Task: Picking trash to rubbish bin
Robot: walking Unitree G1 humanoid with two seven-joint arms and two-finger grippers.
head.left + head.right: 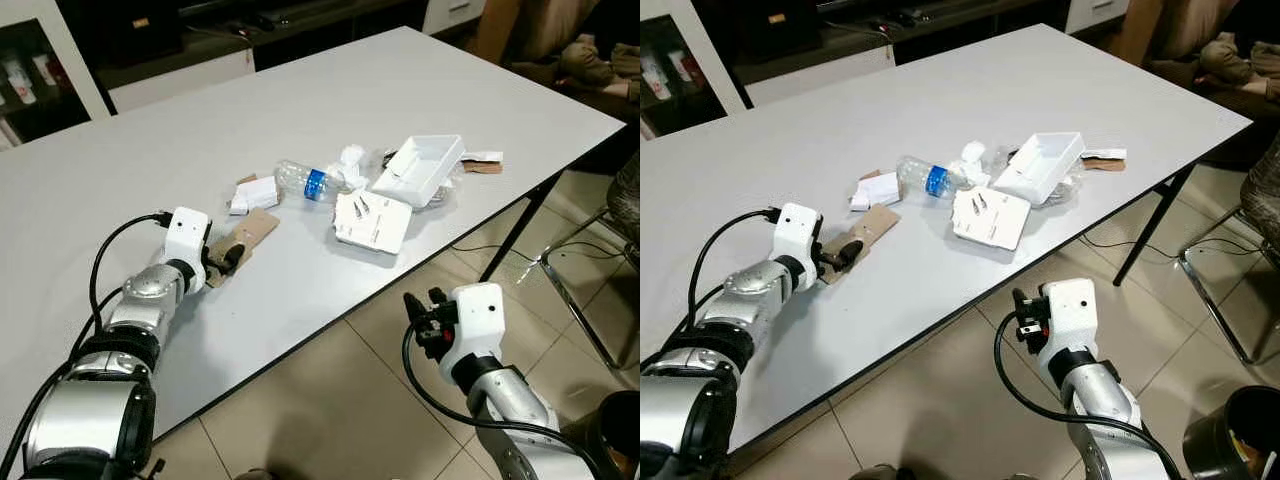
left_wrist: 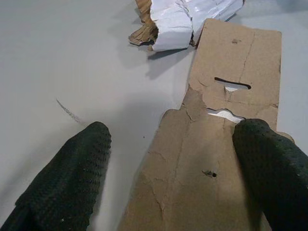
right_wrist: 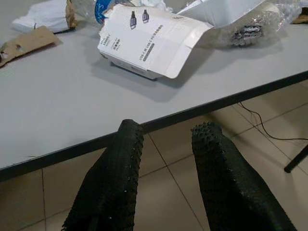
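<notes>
A large white table (image 1: 200, 130) runs across the scene above a tiled floor (image 1: 330, 400). At about 3 o'clock from the table's middle lies a cluster of trash. Biggest is an open white tray-like box (image 1: 425, 165), with a flat printed white carton (image 1: 372, 221) just beside it at its 7 o'clock. A clear plastic bottle (image 1: 310, 181) with a blue label lies on its side at 9 o'clock from the tray. At 9 o'clock from the bottle sits a small white wrapper (image 1: 255, 193), touching a strip of torn brown cardboard (image 1: 245, 237) that lies at its 6 o'clock.

A dark rubbish bin (image 1: 1232, 432) stands on the floor at 5 o'clock in the right eye view.

The left gripper (image 1: 228, 258) rests on the table at the cardboard's near end, its fingers (image 2: 72, 178) spread apart, one on the cardboard and the other on the bare tabletop. The right gripper (image 1: 418, 312) hangs off the table's edge above the floor, at 5 o'clock from the carton, its fingers (image 3: 115, 178) parted and holding nothing.
</notes>
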